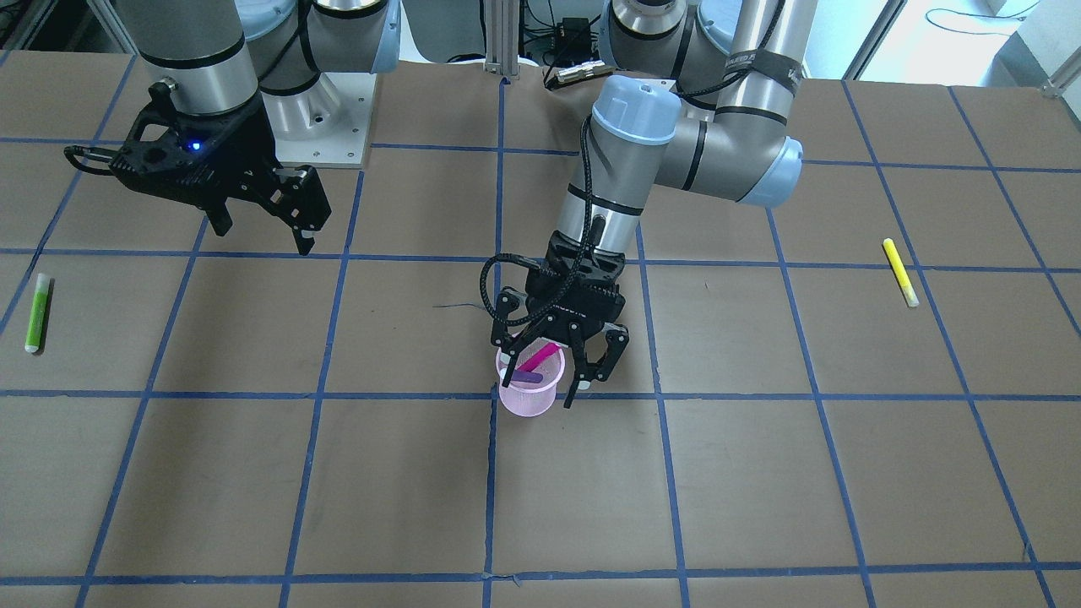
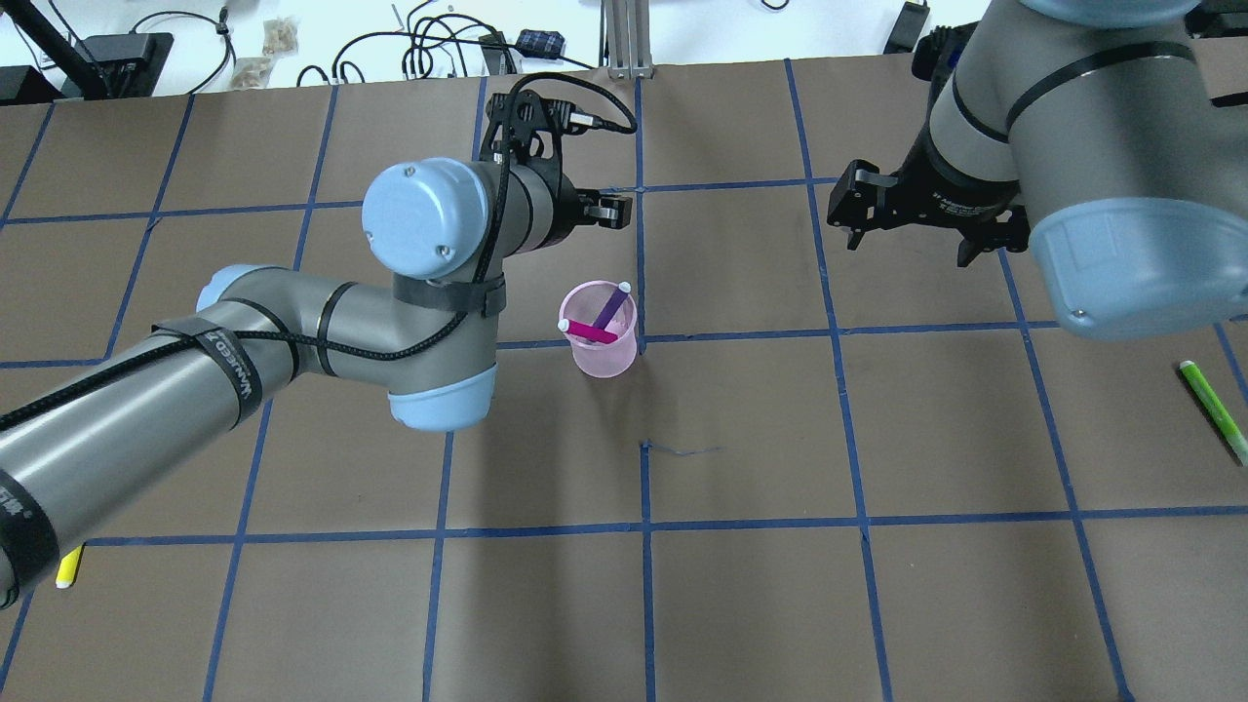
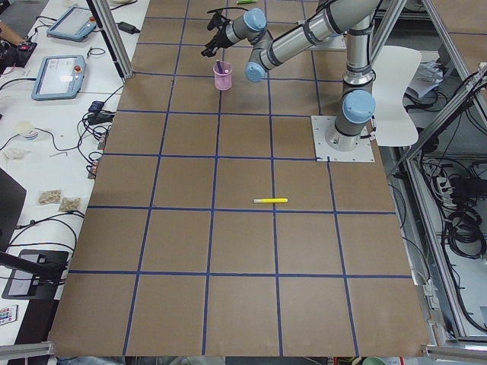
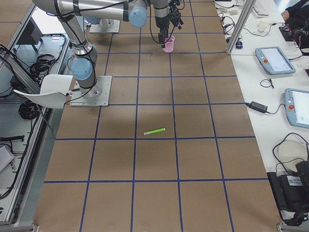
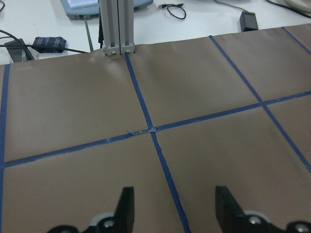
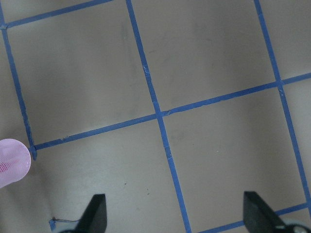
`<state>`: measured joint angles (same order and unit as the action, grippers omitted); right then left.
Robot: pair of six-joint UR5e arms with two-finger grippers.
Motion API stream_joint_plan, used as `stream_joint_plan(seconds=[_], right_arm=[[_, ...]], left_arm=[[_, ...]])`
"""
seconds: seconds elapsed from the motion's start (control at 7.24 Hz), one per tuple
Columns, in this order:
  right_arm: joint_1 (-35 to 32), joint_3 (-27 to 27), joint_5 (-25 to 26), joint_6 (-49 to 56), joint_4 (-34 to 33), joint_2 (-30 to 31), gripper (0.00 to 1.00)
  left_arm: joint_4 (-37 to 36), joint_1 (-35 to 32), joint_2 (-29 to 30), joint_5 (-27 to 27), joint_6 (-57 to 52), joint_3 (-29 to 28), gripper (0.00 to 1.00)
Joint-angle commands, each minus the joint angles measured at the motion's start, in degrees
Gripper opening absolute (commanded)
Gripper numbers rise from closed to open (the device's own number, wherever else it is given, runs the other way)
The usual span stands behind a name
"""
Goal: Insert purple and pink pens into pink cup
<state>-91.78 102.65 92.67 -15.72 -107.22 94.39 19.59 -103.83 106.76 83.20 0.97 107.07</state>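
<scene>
The pink cup (image 2: 605, 357) holds 2 pens: pink pen (image 2: 591, 331) and purple pen (image 2: 612, 304).

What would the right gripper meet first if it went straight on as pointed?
Probably the bare brown paper-covered table, near a blue tape crossing; the pink mesh cup sits off to one side.

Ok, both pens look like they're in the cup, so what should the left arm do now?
I'd probably raise the left gripper straight up and clear. The purple pen and pink pen both lean inside the pink cup, and the gripper is open, empty and well above the rim, so it can move away without tipping the cup.
</scene>
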Motion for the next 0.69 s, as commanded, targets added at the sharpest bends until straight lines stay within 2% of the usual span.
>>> stream_joint_plan(seconds=[0.0,0.14,0.28,0.41,0.55], right_arm=[[-0.1,0.1,-0.2,0.1,0.5,1.0,1.0],[-0.3,0.5,-0.2,0.1,1.4,1.8,1.0],[0.0,0.2,-1.4,0.1,2.8,1.8,1.0],[0.7,0.2,-9.5,2.2,4.8,1.6,1.0],[0.9,0.3,-10.1,8.1,5.4,1.5,1.0]], left_arm=[[33.5,3.0,-1.6,2.0,-0.8,-13.3,0.93],[43.1,5.0,-3.4,2.5,-0.8,-15.5,1.0],[49.6,9.8,-5.1,2.1,-1.1,-16.9,1.0],[55.7,12.7,-7.1,1.9,-1.9,-17.5,1.0],[60.1,12.5,-9.4,2.6,-2.4,-17.8,1.0]])
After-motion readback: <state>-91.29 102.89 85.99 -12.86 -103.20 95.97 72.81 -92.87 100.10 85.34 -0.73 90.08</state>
